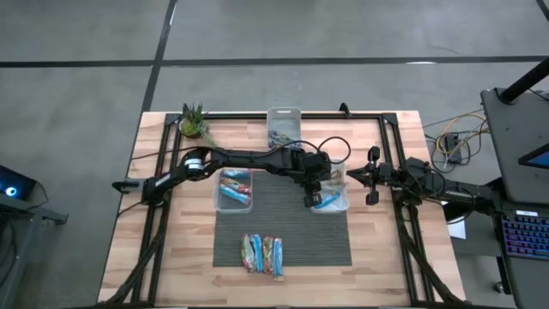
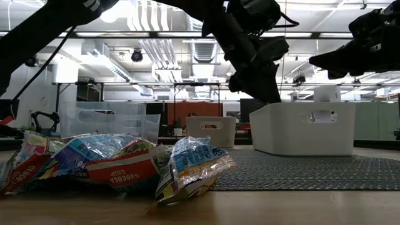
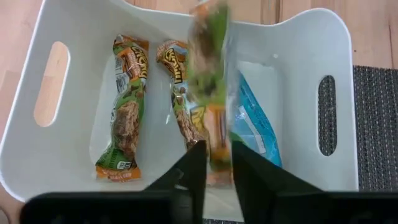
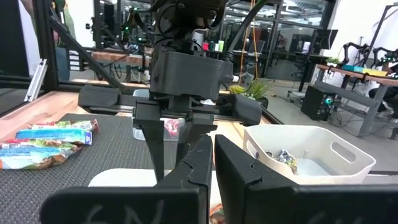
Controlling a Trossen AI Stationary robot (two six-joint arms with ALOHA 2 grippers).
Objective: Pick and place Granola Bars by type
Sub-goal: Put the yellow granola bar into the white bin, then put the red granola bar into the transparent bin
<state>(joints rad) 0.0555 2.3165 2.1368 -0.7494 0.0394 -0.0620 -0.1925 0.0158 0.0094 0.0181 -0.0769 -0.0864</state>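
Crumpled granola bars (image 2: 119, 164) lie closest to the low camera, a loose heap of blue, green and red wrappers on the wooden table edge; from above, this same pile (image 1: 262, 253) sits at the near end of the dark ribbed mat (image 1: 283, 225). One more bar, a green-and-orange wrapped bar (image 3: 211, 87), is pinched upright between the narrow-set fingers of the left gripper (image 3: 214, 163), which hangs directly over the white bin (image 3: 298, 37) on the mat's right side. Inside that bin lie two matching green-and-orange bars (image 3: 124, 112) flat on the floor, and a blue wrapper (image 3: 255, 127) rests against the wall beside them. In the high view the left gripper (image 1: 316, 190) reaches across the table to that white bin (image 1: 330, 199), while a clear bin (image 1: 234, 189) on the mat's left side holds blue and reddish bars, and a third bin (image 1: 284, 125) stands at the far edge of the table with a few items inside that are too small to identify. The right gripper (image 1: 371, 177) waits just beside the white bin, off the mat, with its fingers drawn close together and nothing between them; its own camera looks past them at the left arm. A small potted plant (image 1: 194, 122) stands at the far left corner of the table.
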